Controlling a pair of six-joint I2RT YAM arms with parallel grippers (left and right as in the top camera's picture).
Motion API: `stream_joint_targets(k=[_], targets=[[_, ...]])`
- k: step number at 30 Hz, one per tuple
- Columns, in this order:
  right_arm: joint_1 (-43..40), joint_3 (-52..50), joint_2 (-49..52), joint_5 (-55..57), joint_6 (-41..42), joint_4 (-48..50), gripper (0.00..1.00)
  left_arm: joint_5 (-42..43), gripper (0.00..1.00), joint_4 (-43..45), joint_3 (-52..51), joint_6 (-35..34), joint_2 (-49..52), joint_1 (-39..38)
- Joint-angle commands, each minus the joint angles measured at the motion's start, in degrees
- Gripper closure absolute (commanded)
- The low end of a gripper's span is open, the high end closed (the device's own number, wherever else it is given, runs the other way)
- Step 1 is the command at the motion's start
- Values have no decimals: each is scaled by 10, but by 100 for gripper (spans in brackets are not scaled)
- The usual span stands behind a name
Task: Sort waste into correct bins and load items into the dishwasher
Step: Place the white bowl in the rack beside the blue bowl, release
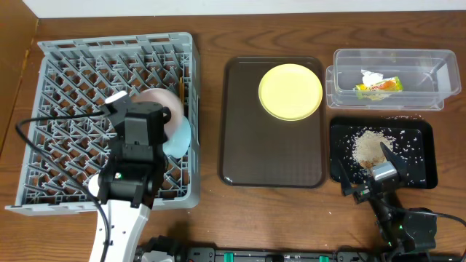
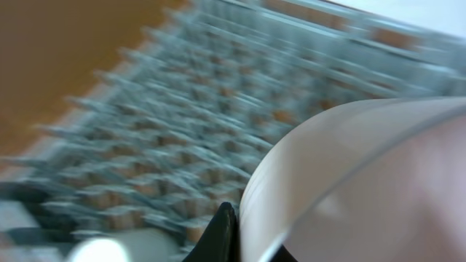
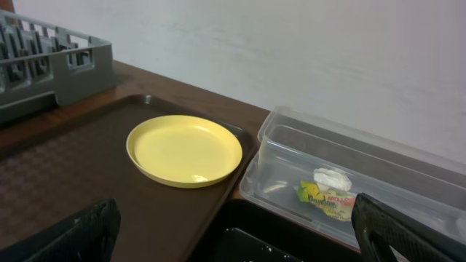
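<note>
My left gripper (image 1: pixel 162 116) is over the right side of the grey dish rack (image 1: pixel 73 65) and is shut on the rim of a pink plate (image 1: pixel 156 97). The left wrist view is blurred, with the pink plate (image 2: pixel 378 182) against my dark finger (image 2: pixel 226 236). A light blue dish (image 1: pixel 180 138) stands in the rack right beside it. A yellow plate (image 1: pixel 290 90) lies on the brown tray (image 1: pixel 269 156); it also shows in the right wrist view (image 3: pixel 183 149). My right gripper (image 1: pixel 366 177) is open and empty (image 3: pixel 233 247) by the black tray's near left corner.
A clear bin (image 1: pixel 389 78) at the back right holds a yellow-green wrapper (image 1: pixel 378 86) and white paper; the wrapper also shows in the right wrist view (image 3: pixel 326 200). A black tray (image 1: pixel 419 156) holds scattered rice and crumbs (image 1: pixel 368 145).
</note>
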Motion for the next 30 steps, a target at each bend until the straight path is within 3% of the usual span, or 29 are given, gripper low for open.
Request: stream_joint_targets(k=[1,4,11,19,30], targets=[[-9,-2,-3,-3,-6,1,1,-230,93,1,3,39,33,2],[-9,-2,-3,-3,-6,1,1,-297,93,16,3,57,74,2],[-9,-2,-3,-3,-6,1,1,-384,93,94,3,190,190,2],[-9,-2,-3,-3,-6,1,1,-405,92,90,3,198,252,1],[-9,-2,-3,-3,-6,1,1,-369,93,59,0,197,303,-6]])
